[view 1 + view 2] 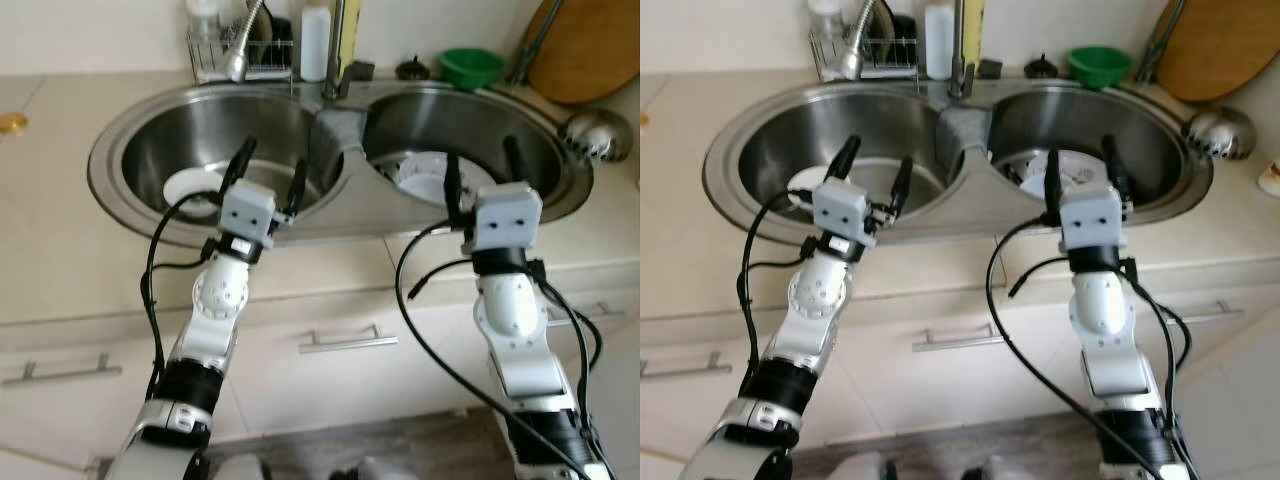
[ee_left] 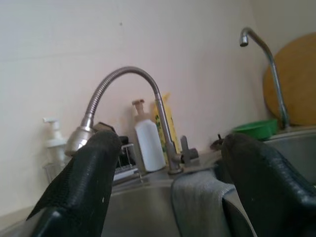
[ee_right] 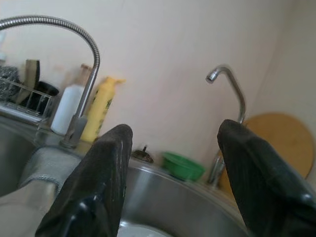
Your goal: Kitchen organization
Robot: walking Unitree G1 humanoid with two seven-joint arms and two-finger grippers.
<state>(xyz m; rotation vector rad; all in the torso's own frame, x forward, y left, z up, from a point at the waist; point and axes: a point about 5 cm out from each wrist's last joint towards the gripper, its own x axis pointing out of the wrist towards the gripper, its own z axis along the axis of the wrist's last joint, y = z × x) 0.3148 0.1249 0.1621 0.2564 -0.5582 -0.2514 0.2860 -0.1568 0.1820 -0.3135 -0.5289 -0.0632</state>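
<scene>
A double steel sink (image 1: pixel 130 120) is set in the beige counter before me. A white bowl (image 1: pixel 190 188) lies in the left basin; white plates (image 1: pixel 432 178) lie in the right basin. My left gripper (image 1: pixel 270 172) hangs open over the front rim of the left basin, just right of the bowl, nothing between its fingers (image 2: pixel 79 192). Over the right basin's front rim my right gripper (image 1: pixel 482 170) stands open and holds nothing, its fingers (image 3: pixel 98 182) well above the plates. A grey cloth (image 1: pixel 338 130) drapes over the divider.
A flexible tap (image 1: pixel 240 45) and a wire rack (image 1: pixel 235 60) with bottles stand behind the left basin. A white bottle (image 1: pixel 314 42), a yellow bottle (image 3: pixel 98 106), a green bowl (image 1: pixel 472 66), a wooden board (image 1: pixel 590 45) and a steel ladle (image 1: pixel 595 135) line the back and right. Drawers (image 1: pixel 340 340) sit below.
</scene>
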